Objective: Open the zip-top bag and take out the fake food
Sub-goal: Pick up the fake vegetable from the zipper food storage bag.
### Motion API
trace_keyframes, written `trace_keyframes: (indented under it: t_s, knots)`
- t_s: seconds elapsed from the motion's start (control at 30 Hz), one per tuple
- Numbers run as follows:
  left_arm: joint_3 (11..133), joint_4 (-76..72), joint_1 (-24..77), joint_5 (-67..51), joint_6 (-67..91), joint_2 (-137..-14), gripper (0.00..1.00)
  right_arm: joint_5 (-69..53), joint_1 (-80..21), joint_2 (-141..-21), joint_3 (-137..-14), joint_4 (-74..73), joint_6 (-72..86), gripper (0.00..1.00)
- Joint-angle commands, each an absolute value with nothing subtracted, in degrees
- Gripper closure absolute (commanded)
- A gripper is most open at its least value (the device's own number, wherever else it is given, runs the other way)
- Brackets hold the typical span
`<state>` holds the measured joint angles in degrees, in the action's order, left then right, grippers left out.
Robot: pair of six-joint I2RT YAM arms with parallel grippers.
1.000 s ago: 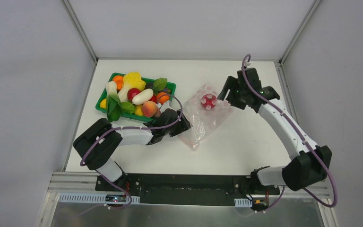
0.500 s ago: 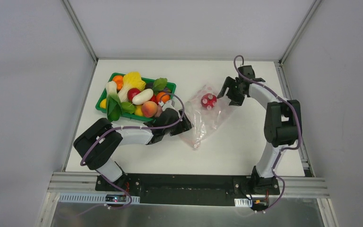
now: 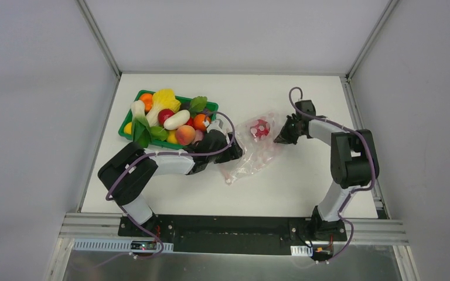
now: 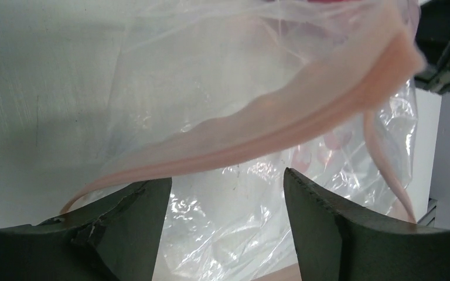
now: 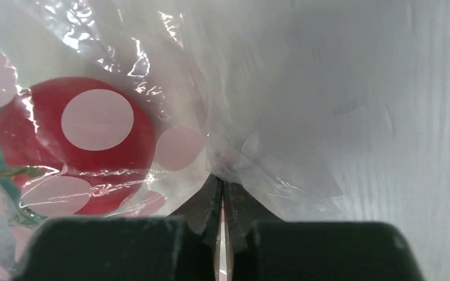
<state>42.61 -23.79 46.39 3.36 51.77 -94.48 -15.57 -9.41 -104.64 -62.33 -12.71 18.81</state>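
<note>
Right wrist view: the right tool (image 5: 221, 192) pinches a fold of the zip-top bag (image 5: 170, 70), anchoring it on the bench (image 3: 304, 175). Opposite, the left tool (image 4: 225, 178) gapes wide at the pink zip strip (image 4: 281, 126), seemingly ready to peel it. Red fake food (image 5: 76, 146) sits inside.

White table (image 3: 293, 187): zip-top bag (image 3: 251, 157), green tray (image 3: 212, 107)

Right gripper (image 3: 281, 139) nips the zip-top bag (image 3: 252, 155)
Its jaws come together on the plastic edge; the bag bunches and slides left
</note>
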Motion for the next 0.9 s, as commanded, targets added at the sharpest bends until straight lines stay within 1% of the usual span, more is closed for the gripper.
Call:
trace_keyframes:
  t_s: [0.0, 0.27, 0.53, 0.6, 0.7, 0.73, 0.87]
  knots:
    - [44.0, -26.9, 45.9, 3.4, 49.5, -95.8, 0.27, -16.2, -10.7, -95.2, -55.9, -12.6, 21.3, 1.00]
    - [39.0, -42.2, 45.9, 0.1, 50.1, -98.3, 0.26, -13.5, -14.4, -78.9, -49.8, -15.2, 22.8, 1.00]
    - [32.3, -58.4, 45.9, -0.7, 51.4, -99.6, 0.22, -12.6, -14.9, -63.8, -44.3, -16.1, 24.0, 1.00]
    - [31.3, -60.1, 45.9, -0.4, 51.4, -99.6, 0.21, -11.3, -14.9, -61.2, -42.8, -15.9, 24.4, 1.00]
    - [31.6, -59.2, 45.9, -0.4, 51.3, -99.9, 0.20, -9.6, -14.9, -60.7, -41.6, -16.9, 24.4, 1.00]
    - [31.7, -58.8, 45.9, -0.4, 51.4, -99.8, 0.18, -9.6, -14.9, -61.0, -41.2, -17.4, 24.6, 1.00]
    - [31.1, -60.3, 45.9, -0.8, 51.2, -99.8, 0.15, -12.8, -14.9, -59.0, -40.6, -17.6, 26.0, 1.00]
